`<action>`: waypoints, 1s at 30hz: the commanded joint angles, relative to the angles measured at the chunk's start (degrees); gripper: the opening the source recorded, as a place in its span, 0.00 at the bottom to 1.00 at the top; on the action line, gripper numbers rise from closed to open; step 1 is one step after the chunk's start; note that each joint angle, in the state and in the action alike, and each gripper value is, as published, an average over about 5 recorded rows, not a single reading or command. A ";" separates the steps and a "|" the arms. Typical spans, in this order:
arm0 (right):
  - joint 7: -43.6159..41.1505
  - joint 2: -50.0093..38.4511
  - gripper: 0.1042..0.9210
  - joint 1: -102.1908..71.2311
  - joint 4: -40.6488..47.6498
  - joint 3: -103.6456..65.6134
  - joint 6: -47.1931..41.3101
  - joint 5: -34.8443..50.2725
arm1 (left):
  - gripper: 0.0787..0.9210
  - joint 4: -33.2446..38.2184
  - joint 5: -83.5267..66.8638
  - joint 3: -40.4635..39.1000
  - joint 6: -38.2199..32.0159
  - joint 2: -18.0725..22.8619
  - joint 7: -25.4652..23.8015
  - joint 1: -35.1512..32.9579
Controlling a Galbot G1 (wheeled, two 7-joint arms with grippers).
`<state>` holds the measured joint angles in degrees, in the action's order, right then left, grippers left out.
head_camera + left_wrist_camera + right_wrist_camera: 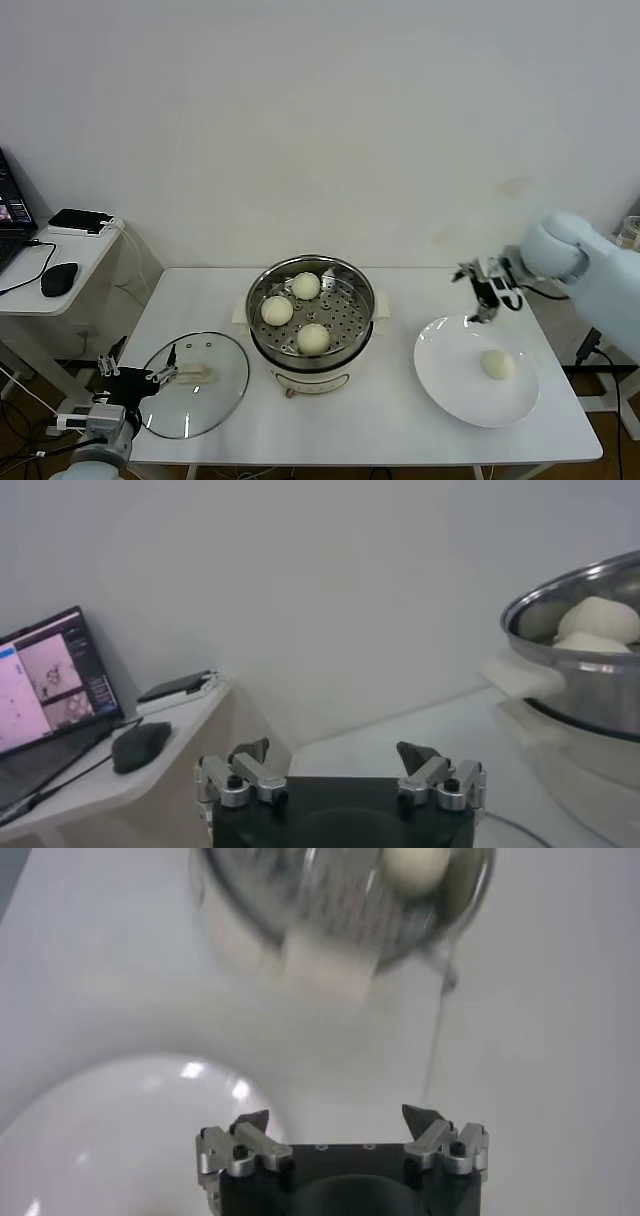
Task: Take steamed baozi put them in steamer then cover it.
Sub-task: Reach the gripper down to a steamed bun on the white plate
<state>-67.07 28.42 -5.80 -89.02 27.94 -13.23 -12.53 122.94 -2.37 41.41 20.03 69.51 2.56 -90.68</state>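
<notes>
Three steamed baozi (pixel 300 311) lie on the perforated tray of the steamer (pixel 357 318) at the table's middle. A further baozi (pixel 496 364) rests on the white plate (pixel 450 380) at the right. The cover (pixel 195 383), clear glass with a cream handle, lies flat on the table left of the steamer. My right gripper (pixel 482 295) hovers open and empty above the plate's far edge, between plate and steamer; my right gripper (pixel 336 1120) looks down on the plate (pixel 110 1138) and the steamer (pixel 340 908). My left gripper (pixel 135 377) waits open at the table's front left corner.
A side desk at the far left holds a laptop (pixel 45 705), a black mouse (pixel 59 278) and a flat black device (pixel 80 220). A white wall stands behind the table.
</notes>
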 commanded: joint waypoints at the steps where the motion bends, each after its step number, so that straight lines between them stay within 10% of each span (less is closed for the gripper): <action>1: -0.67 -4.98 0.88 -27.12 1.51 -24.55 3.74 -9.75 | 0.88 -0.64 0.17 -0.91 0.01 -0.22 0.03 0.12; 30: 2.62 7.28 0.88 -28.27 11.84 -24.02 5.25 -15.84 | 0.88 0.24 0.49 0.11 0.32 -0.71 0.05 -0.89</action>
<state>-65.62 32.06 -35.10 -80.08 3.42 -7.99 -27.14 123.25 -1.87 41.47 20.35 68.85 2.60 -91.54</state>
